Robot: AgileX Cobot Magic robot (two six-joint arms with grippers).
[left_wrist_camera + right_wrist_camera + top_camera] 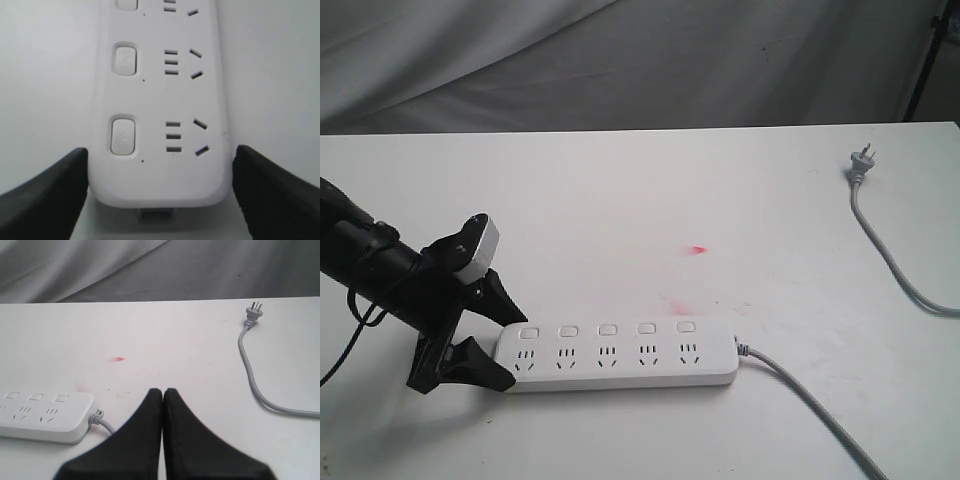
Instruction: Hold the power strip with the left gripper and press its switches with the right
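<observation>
Power strip (620, 357); plug (861, 160) well apart

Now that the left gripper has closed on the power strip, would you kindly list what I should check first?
1. The left gripper straddles the end of the power strip: ok.
2. Its fingers grip the strip: ok.
3. Strip flat on the table, switches facing up: ok.
4. The right gripper shut for pressing: ok.
5. That gripper above a switch: not ok; it sits off past the cable end.
6. The grey cable clear of the switches: ok.
</observation>
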